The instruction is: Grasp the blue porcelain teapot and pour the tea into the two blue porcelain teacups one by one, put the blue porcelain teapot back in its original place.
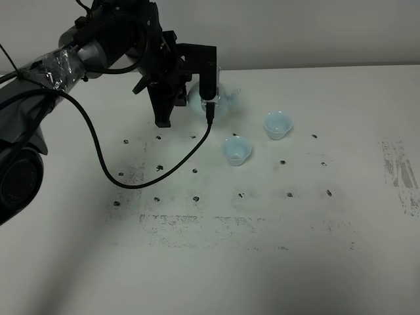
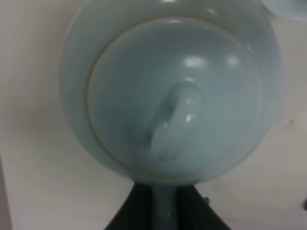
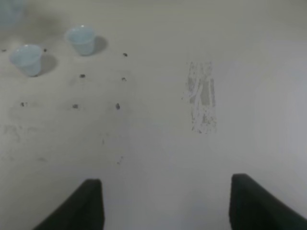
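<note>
L end effector (image 2: 165,213) gripping 1 teapot (image 2: 172,91), 2 teacups (image 1: 236,150) (image 1: 277,125)

Matte black jointed left arm (image 1: 111,41), forearm wrapped in crinkled silver tape (image 1: 56,65); a thin black cable (image 1: 97,147) starts beside that tape and hangs in a loop below it.

White table (image 1: 262,262) showing scattered dark specks, worn patch (image 1: 400,174) marking its right side, near teacup (image 1: 236,150) and far teacup (image 1: 277,125) standing upright on it, close together
</note>
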{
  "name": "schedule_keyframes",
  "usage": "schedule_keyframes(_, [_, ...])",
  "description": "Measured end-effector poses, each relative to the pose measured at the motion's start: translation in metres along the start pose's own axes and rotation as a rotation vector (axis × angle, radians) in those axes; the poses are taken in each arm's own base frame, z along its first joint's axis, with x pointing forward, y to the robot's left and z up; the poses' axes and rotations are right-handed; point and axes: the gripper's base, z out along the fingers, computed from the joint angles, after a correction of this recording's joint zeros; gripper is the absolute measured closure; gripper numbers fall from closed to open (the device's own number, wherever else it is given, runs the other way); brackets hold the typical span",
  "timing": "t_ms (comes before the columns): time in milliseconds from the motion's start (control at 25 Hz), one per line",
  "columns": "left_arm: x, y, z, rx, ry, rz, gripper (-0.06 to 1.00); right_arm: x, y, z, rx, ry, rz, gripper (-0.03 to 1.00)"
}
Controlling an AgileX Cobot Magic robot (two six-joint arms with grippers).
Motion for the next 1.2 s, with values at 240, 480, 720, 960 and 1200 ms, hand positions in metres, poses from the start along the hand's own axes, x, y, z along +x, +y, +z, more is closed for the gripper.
schedule_keyframes(240, [-0.002,0.002,0.0,-0.02,-0.035,0.095,0.94,0.0,0.0,0.0,0.0,0.0,0.0,0.43])
schedule_keyframes(480, [0.001,-0.001,0.0,0.027,-0.053,0.069,0.94,0.0,0.0,0.0,0.0,0.0,0.0,0.43])
schedule_keyframes(720, [-0.001,0.0,0.0,0.016,-0.059,0.016,0.94,0.0,0.0,0.0,0.0,0.0,0.0,0.43])
schedule_keyframes(960, [-0.012,0.006,0.006,-0.086,-0.089,0.027,0.94,0.0,0.0,0.0,0.0,0.0,0.0,0.43])
schedule_keyframes(1200, [-0.01,0.004,0.04,-0.095,-0.086,0.029,0.94,0.0,0.0,0.0,0.0,0.0,0.0,0.43])
